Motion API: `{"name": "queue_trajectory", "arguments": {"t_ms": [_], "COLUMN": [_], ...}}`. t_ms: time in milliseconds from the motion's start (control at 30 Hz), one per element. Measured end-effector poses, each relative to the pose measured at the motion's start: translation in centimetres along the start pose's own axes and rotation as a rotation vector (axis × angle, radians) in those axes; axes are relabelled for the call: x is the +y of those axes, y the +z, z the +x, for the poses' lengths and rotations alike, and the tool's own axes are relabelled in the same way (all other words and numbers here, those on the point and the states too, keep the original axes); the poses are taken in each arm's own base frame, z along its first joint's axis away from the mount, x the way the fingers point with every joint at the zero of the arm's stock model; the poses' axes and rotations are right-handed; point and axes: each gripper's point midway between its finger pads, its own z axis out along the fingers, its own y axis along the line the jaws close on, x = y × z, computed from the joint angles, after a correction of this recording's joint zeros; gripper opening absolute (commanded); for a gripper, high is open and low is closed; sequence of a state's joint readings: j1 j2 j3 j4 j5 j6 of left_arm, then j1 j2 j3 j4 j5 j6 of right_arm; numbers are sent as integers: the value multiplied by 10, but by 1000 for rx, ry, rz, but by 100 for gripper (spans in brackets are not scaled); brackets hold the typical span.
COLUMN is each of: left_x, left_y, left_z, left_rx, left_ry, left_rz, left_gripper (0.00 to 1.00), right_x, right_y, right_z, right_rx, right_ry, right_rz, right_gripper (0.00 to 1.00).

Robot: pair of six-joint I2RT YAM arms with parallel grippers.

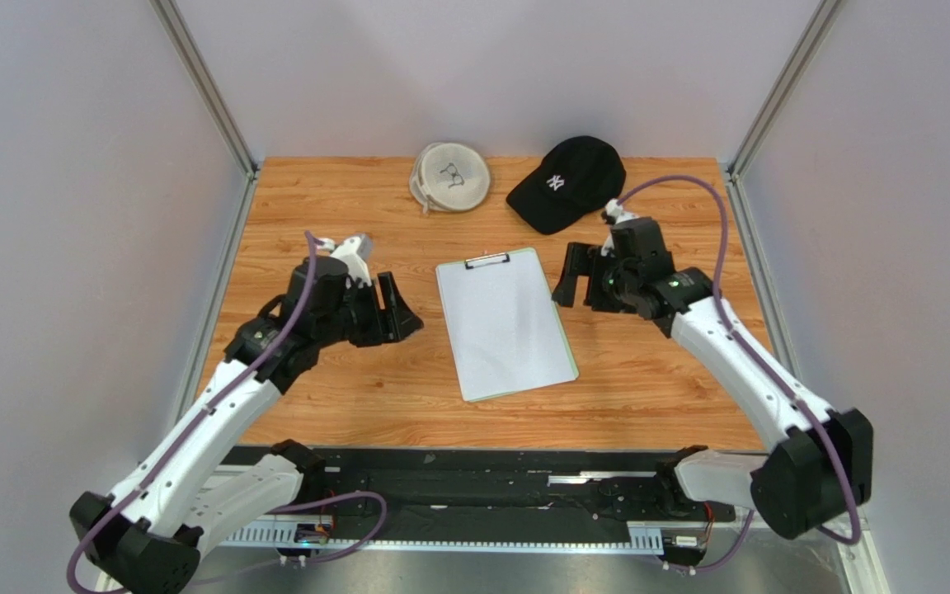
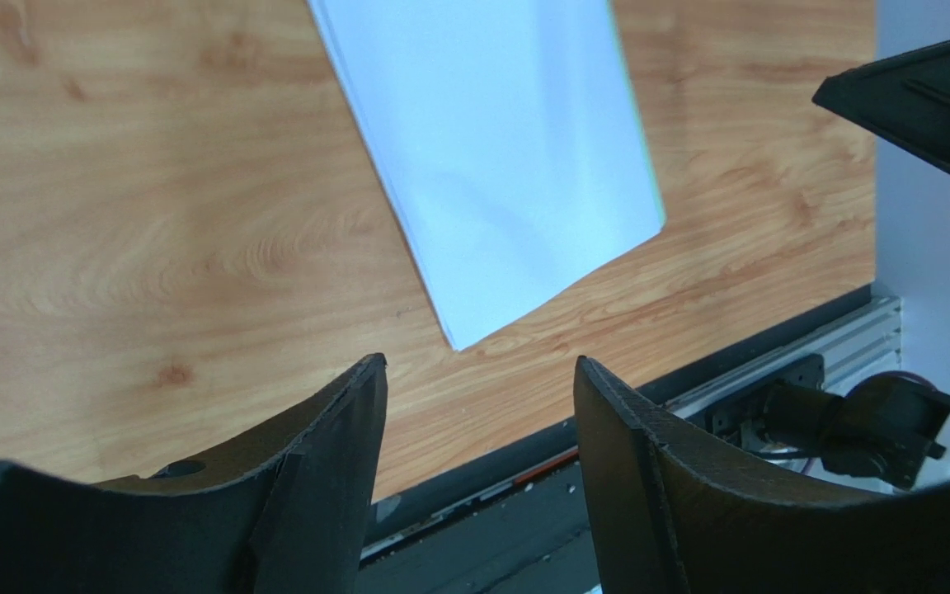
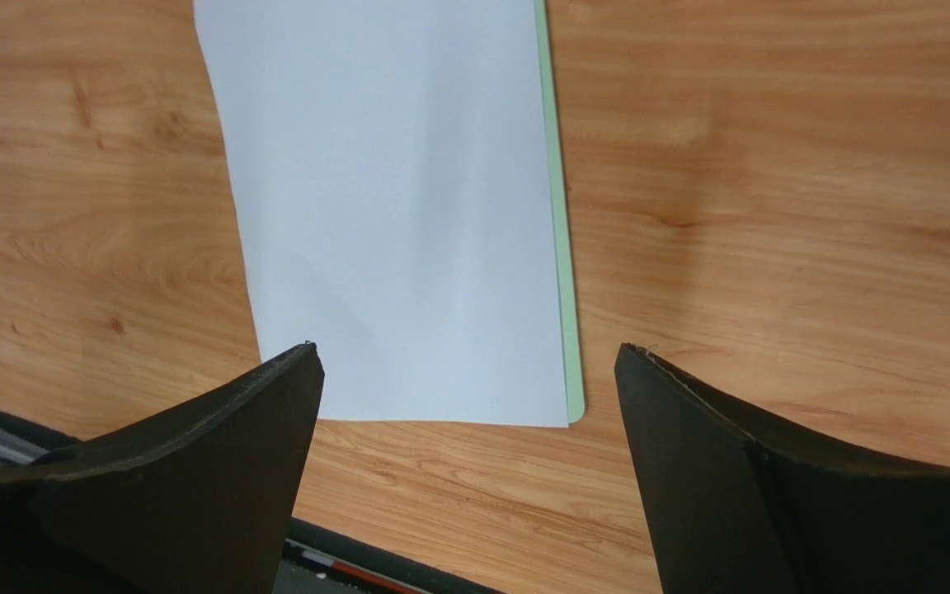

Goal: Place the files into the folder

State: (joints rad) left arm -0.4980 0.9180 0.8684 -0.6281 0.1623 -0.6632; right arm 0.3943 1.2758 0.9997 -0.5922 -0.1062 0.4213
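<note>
Seemingly the job is nearing its end: on the wooden table (image 1: 319, 396) the green folder (image 3: 556, 198) is lying in the middle with the white files (image 1: 502, 324) resting on it, their far edge reaching the clip (image 1: 488, 260). The next move is probably checking that this edge is pinned. The left claw (image 2: 480, 371) and right claw (image 3: 468, 353) are hovering on either side, spread wide, gripping and touching nothing.

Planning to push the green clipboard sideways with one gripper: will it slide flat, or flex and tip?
Probably slides flat: the clipboard lies fully on the smooth wooden table and looks rigid, its edges straight. The white sheet on it looks thin and shows a slight ripple, so it may shift or buckle if the push catches it.
</note>
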Motion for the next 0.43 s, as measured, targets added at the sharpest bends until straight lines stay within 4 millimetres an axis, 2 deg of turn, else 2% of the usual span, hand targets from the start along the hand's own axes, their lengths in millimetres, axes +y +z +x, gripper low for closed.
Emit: {"name": "queue_trajectory", "arguments": {"t_ms": [67,133,233,333,400,433], "left_x": [-19,-41,-80,-104,-112,-113], "left_y": [-23,-52,-109,-150,-169,-172], "left_z": [-24,-53,-103,-130,-138,-140], "left_rx": [-72,-165,-340,-453,-502,-512], "left_ry": [37,80,150,191,208,211], "left_rz": [38,84,161,212,233,234], "left_gripper": [70,71,72,72,72,72], "right_x": [3,8,13,15,17,18], "right_y": [-32,-72,-135,-191,-225,-234], "right_z": [-25,-52,-80,-92,-97,-97], "right_rx": [-77,-186,-359,-502,-592,-617], "right_ry": [-28,-52,-65,-66,-65,-68], "right_rz": [35,53,60,48,31,23], "right_gripper": [93,93,100,100,100,100]}}
